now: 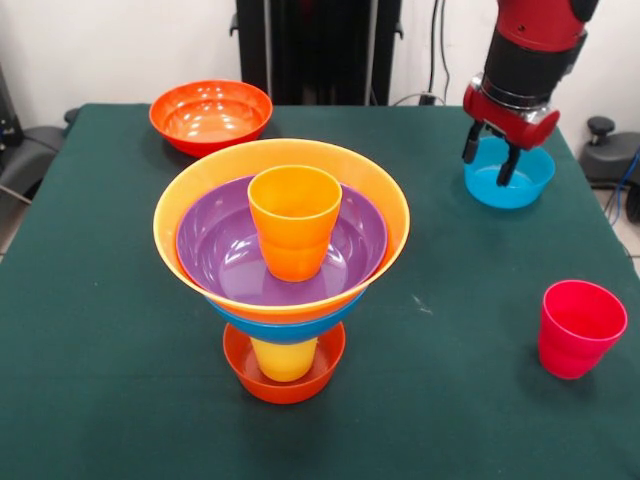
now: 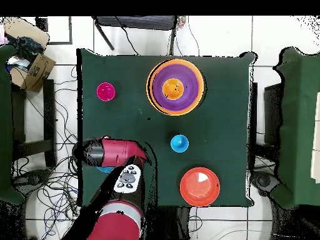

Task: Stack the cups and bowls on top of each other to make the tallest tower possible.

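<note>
- Above the small teal-blue glossy plastic bowl (image 1: pixel 508 180) at the green desk's (image 1: pixel 120 330) far edge, my jaws (image 1: pixel 489 160) hang spread and empty.
- I judge one finger should drop inside the rim, one outside, then pinch squarely.
- Well apart stands the multicoloured tower of nested bowls and cups (image 1: pixel 282 270), orange tumbler (image 1: pixel 294 220) topmost.

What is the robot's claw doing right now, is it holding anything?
Gripper: open, holding nothing, hanging just over the small teal-blue bowl.
</note>
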{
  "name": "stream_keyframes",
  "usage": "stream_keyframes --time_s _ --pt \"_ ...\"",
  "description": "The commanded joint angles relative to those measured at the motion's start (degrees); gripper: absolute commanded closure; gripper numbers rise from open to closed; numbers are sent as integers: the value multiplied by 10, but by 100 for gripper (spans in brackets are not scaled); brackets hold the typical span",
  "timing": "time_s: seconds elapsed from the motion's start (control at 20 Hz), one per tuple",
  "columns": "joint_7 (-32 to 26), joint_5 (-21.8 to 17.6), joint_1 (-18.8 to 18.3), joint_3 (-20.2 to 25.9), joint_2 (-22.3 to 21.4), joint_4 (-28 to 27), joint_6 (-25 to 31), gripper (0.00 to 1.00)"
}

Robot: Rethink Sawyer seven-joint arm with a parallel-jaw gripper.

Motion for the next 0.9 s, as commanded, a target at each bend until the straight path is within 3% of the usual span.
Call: stream_keyframes --time_s 0.05,0.4,0.75,0.9 --pt "116 48 18 18 9 -1 -15 0" --pt "71 41 9 23 -1 28 -15 0" --pt "16 -4 -38 37 5 65 -64 0" --pt "0 -18 -43 33 -1 69 -57 0"
